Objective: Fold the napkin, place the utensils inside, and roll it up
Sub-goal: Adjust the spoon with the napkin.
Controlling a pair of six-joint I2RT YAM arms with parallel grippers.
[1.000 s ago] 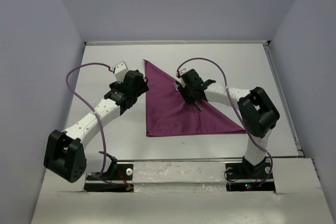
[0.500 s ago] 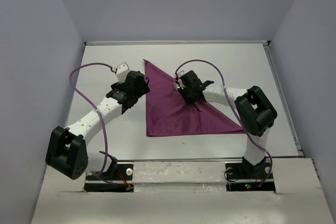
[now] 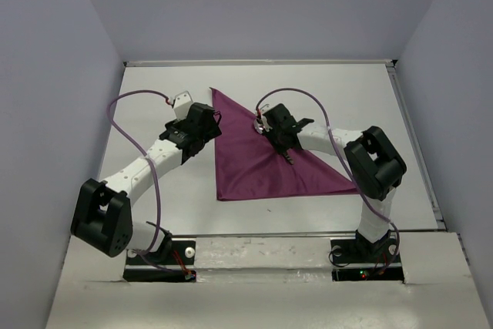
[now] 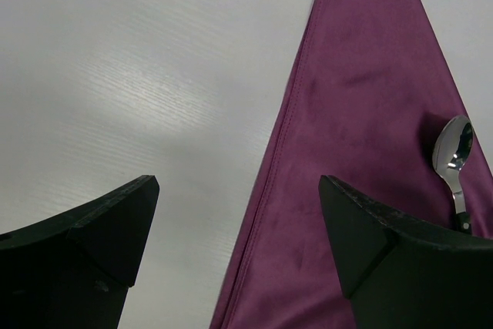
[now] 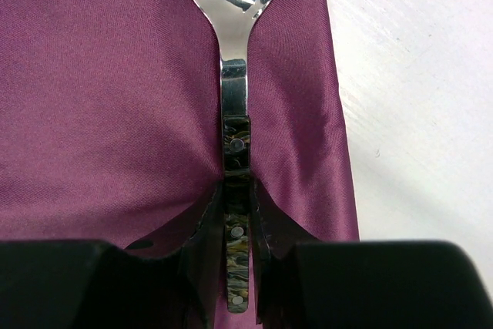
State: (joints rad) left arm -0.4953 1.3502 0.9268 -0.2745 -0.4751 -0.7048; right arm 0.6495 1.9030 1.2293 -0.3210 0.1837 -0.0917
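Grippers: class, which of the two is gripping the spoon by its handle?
The right gripper: it pinches the spoon by its handle, over the napkin. The left gripper hangs wide open, holding nothing.

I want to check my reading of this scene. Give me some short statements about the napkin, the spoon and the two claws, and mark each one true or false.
1. The napkin lies folded into a triangle. True.
2. The right claw grips the spoon by its bowl. False: its fingers close on the handle, and the bowl sticks out free in front.
3. The left claw is open with nothing between its fingers. True.
4. The spoon is over the bare table, away from the napkin. False: it is over the purple cloth, close to one edge.
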